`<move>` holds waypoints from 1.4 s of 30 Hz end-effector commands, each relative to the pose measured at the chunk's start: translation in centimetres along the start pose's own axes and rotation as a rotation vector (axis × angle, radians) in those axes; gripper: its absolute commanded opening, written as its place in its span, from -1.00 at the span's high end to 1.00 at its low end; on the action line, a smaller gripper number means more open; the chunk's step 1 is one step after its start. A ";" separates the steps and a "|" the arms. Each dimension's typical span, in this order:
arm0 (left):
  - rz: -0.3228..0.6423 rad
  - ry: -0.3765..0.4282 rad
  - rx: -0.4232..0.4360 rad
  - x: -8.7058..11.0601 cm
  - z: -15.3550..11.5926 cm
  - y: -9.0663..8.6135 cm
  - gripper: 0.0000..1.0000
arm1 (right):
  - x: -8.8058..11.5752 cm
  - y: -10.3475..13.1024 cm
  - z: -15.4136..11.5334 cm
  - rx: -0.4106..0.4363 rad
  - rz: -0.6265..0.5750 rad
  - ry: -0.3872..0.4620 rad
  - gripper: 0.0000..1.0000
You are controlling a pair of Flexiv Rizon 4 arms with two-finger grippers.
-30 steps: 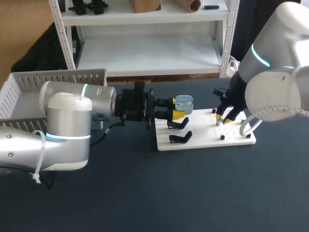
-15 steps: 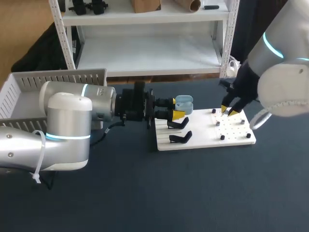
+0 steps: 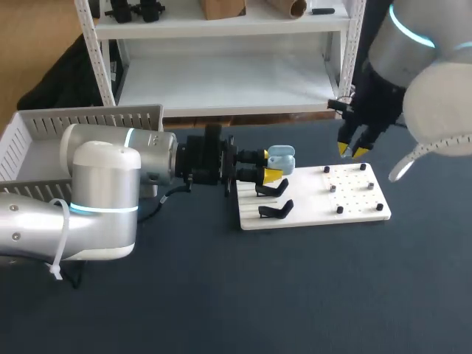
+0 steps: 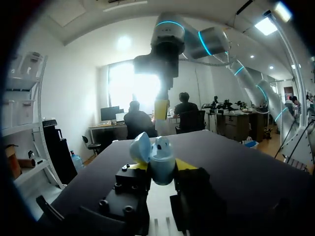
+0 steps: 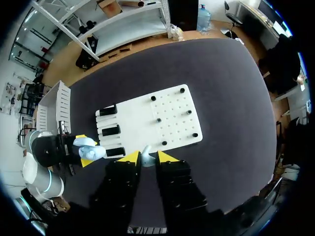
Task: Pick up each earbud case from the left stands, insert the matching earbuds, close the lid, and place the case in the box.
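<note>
White board (image 3: 354, 195) toward desk's far edge, black stands (image 3: 274, 212) on its left part. Left end effector (image 3: 271, 165) clamped on case (image 3: 281, 158), lid open, above far stand. Right end effector (image 3: 352, 150) clamped on earbud (image 5: 145, 156), raised near board's far edge.

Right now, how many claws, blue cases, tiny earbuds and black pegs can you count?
Claws: 2, the left claw and the right claw
Blue case: 1, held in the left claw
Earbud: 1, pinched in the right claw
Black pegs: 6
Total: 10
</note>
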State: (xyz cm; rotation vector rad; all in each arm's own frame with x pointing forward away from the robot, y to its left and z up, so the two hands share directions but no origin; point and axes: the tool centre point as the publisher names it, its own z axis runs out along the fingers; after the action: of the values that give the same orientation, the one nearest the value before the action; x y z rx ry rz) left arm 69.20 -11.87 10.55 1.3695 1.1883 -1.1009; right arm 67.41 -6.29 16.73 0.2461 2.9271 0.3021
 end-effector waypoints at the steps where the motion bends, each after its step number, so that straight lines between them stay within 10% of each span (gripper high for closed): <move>1: 0.002 -0.001 -0.007 0.0 0.0 -0.2 1.00 | 0.8 1.9 -2.4 0.038 -0.033 0.014 1.00; 23: 0.002 -0.001 -0.007 0.0 0.0 -0.2 1.00 | 3.3 11.3 -1.6 0.007 -0.179 0.019 1.00; 42: 0.002 -0.001 -0.007 0.0 0.0 -0.2 1.00 | 3.2 12.7 0.6 0.002 -0.227 0.039 1.00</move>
State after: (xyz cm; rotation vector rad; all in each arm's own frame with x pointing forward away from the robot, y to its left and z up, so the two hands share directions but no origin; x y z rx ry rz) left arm 69.20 -11.87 10.56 1.3695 1.1883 -1.1009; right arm 66.03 6.55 18.56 -0.0923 2.9540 0.2728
